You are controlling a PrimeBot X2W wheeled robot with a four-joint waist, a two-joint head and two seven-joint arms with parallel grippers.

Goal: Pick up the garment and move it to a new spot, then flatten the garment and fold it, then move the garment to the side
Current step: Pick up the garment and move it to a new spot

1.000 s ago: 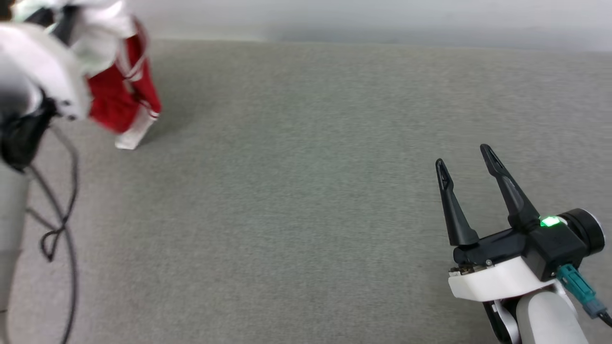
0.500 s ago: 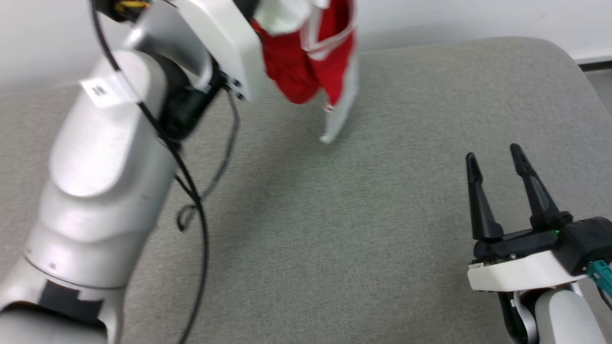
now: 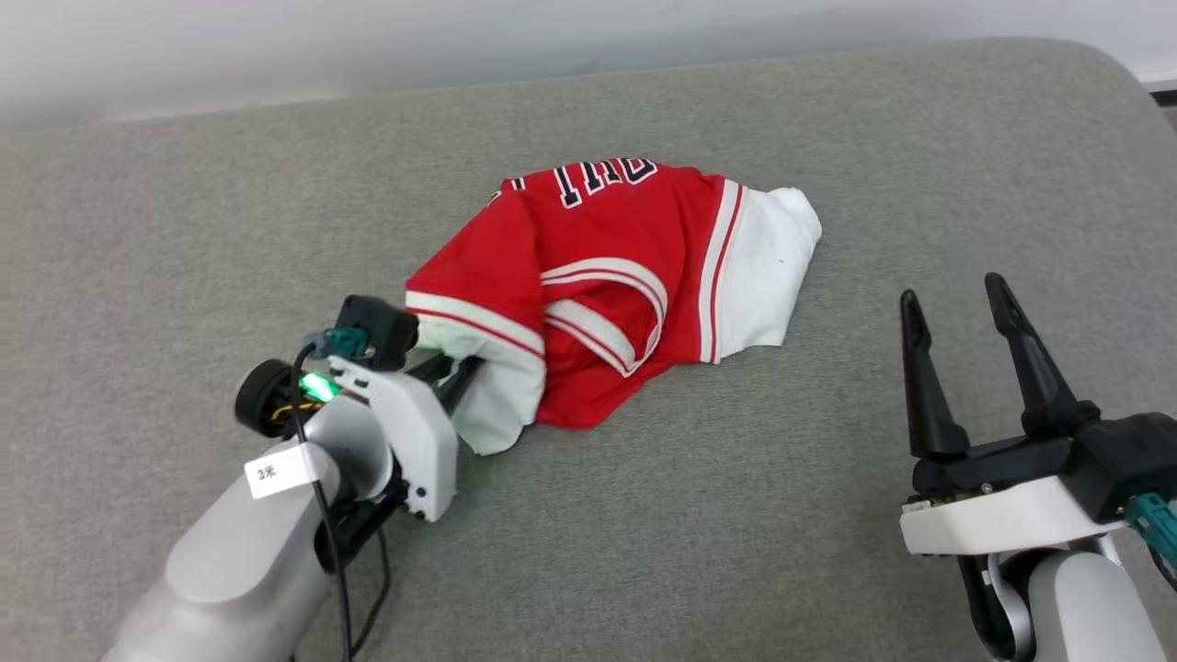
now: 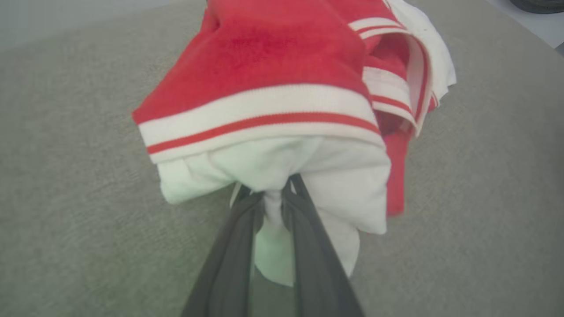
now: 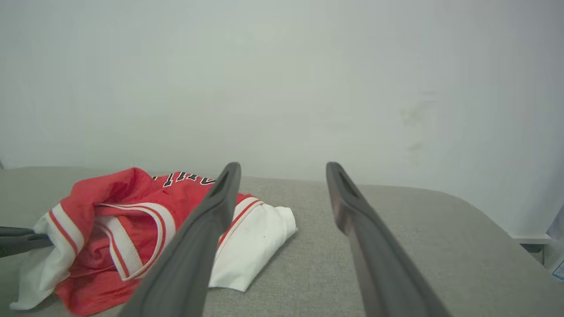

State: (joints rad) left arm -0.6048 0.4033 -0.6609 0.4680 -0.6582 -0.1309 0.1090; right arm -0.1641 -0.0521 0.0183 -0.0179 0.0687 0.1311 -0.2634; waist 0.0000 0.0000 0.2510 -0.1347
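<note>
Where the left pincer [image 4: 273,196] closes, its two dark fingers are clamped on a bunched white sleeve of the garment [image 3: 598,267]. Beyond its tips the red shirt lies crumpled on the grey fabric surface [image 3: 644,515], with striped trim and part of the black lettering showing and its other white sleeve on the far side. Well apart to that pincer's right, the right pincer [image 3: 952,299] hovers with fingers spread apart, holding nothing.
</note>
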